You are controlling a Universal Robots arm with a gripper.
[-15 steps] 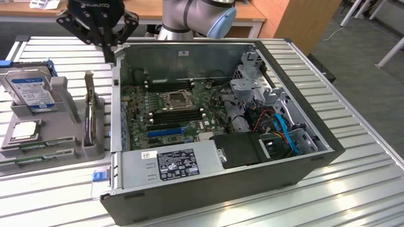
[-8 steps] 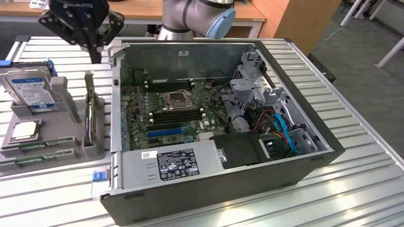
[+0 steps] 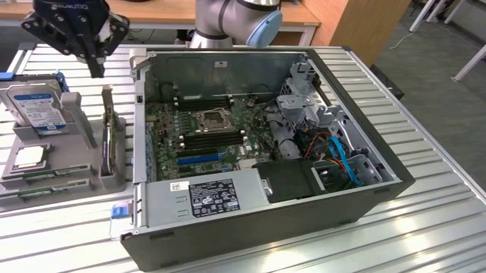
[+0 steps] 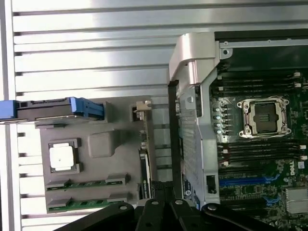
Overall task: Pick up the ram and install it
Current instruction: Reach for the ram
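Two ram sticks, long green boards, lie side by side in slots at the near end of a grey holder (image 3: 114,181): one ram stick (image 3: 34,176) (image 4: 86,184) and a second ram stick (image 3: 42,193) (image 4: 86,202) beside it. My gripper (image 3: 97,69) (image 4: 163,188) hangs high over the far end of the holder, well apart from the sticks. Its fingers are shut together with nothing between them. The open computer case (image 3: 357,207) shows the motherboard's dark memory slots (image 3: 215,138) (image 4: 262,150) on either side of the processor socket (image 3: 213,119) (image 4: 266,116).
The holder also carries a hard drive (image 3: 36,109) in a blue bracket, a square silver processor chip (image 3: 31,156) (image 4: 61,157) and an upright card (image 3: 108,136). A blue expansion slot (image 3: 199,157), a power supply (image 3: 209,196) and cables (image 3: 342,159) crowd the case. A ribbed metal table (image 3: 425,227) lies all around.
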